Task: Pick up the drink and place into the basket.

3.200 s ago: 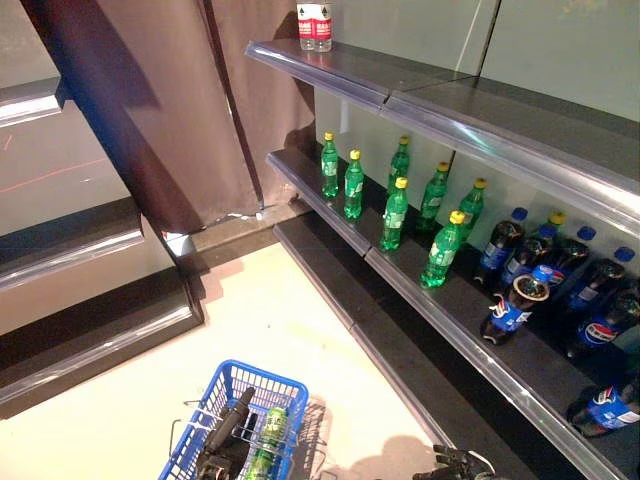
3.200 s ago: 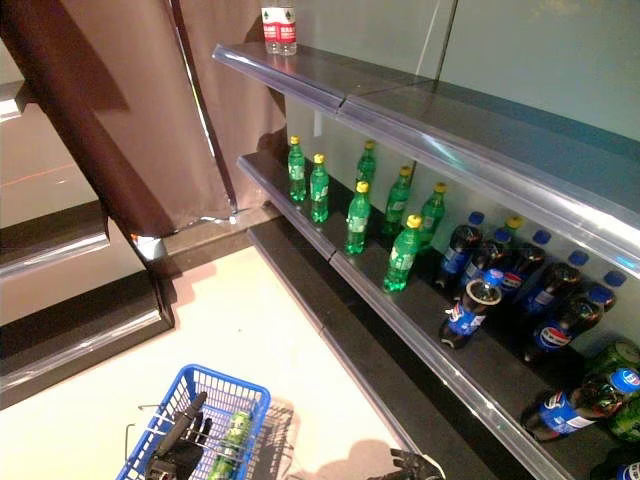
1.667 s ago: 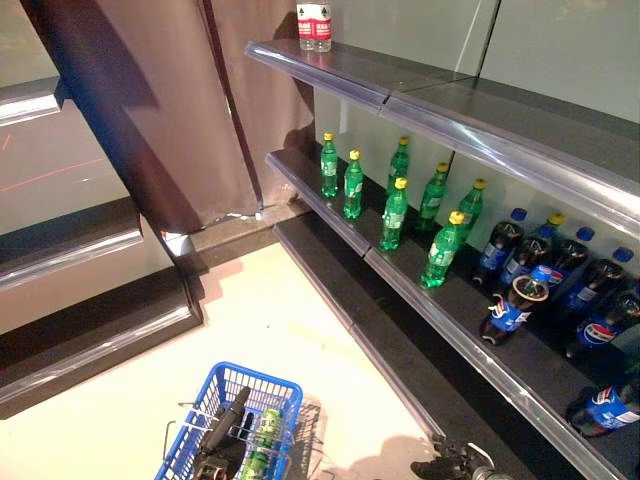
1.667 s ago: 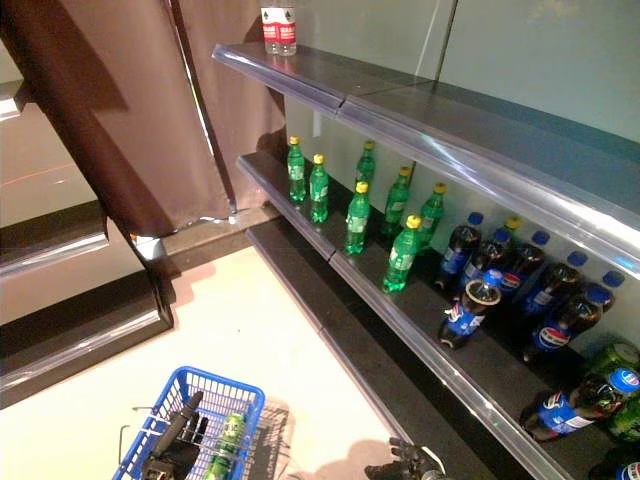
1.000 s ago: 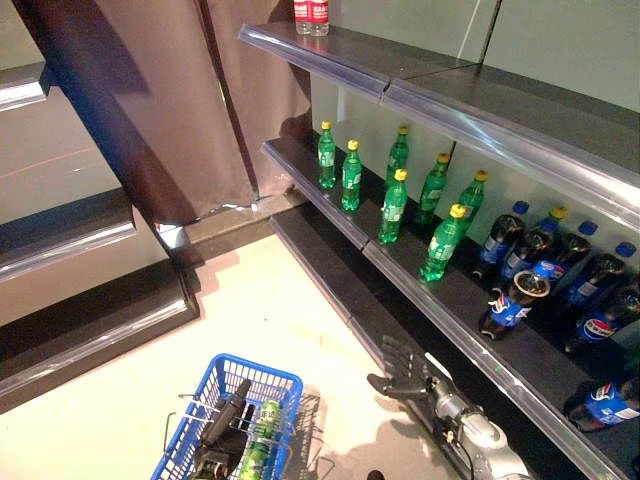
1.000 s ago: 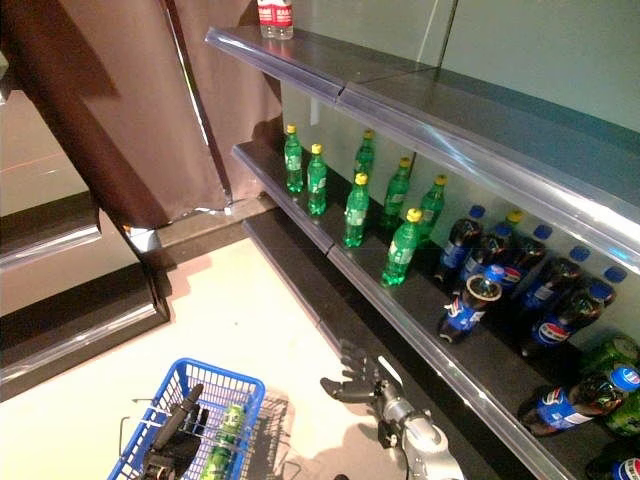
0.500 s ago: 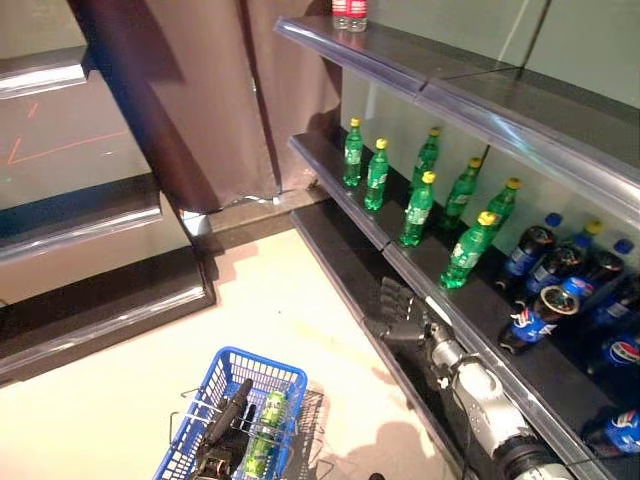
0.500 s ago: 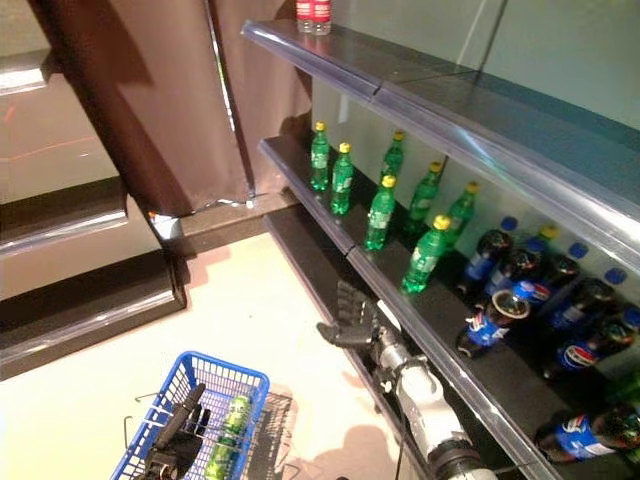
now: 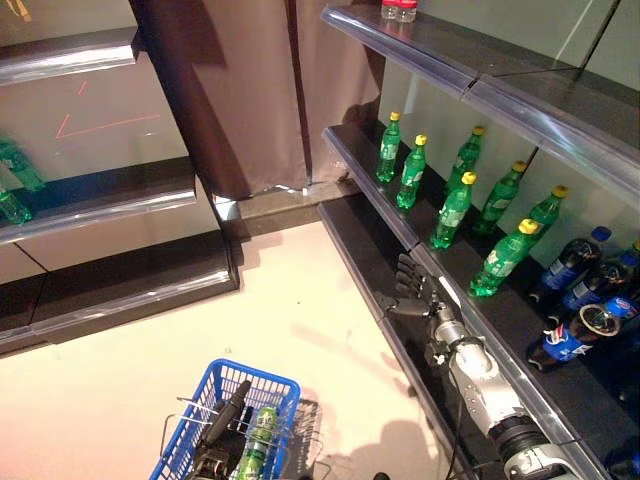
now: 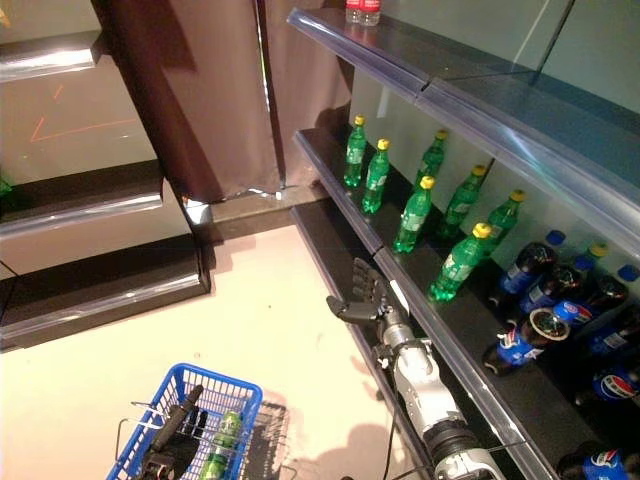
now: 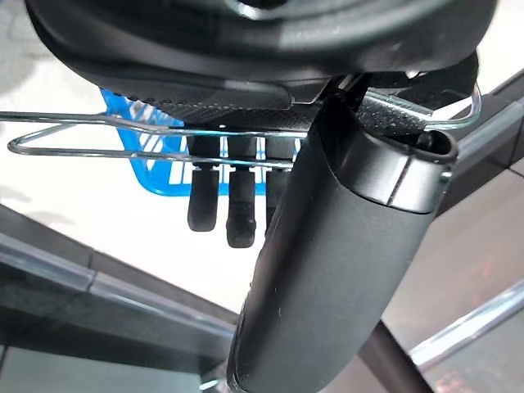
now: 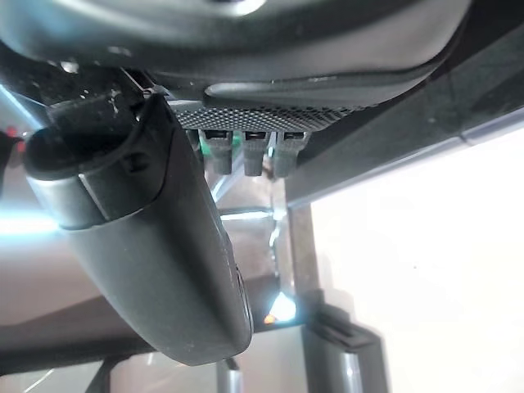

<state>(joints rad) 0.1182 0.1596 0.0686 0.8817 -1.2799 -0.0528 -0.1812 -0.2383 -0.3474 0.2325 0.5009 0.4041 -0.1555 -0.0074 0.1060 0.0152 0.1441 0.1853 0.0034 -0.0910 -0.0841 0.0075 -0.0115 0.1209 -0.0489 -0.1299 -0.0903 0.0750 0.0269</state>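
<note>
Green bottles with yellow caps (image 9: 452,212) stand in rows on the middle shelf (image 9: 365,180). My right hand (image 9: 410,290) is open with straight fingers, held just in front of that shelf's front edge and below the bottles, touching none of them. Its fingers (image 12: 246,151) show straight in the right wrist view. My left hand (image 9: 222,440) is shut on the wire handles (image 11: 82,139) of the blue basket (image 9: 262,378), which hangs low at the left. A green drink (image 9: 255,440) lies in the basket.
Dark cola bottles with blue caps (image 9: 570,335) fill the shelf's right end. Two small bottles (image 9: 398,10) stand on the top shelf. A brown curtain (image 9: 240,90) hangs behind. Low shelves (image 9: 100,200) run along the left. Cream floor (image 9: 280,320) lies between.
My right hand has risen from the bottom edge and reached forward to the middle shelf's front edge. The camera has turned, so the whole scene has shifted right. The blue basket still hangs low.
</note>
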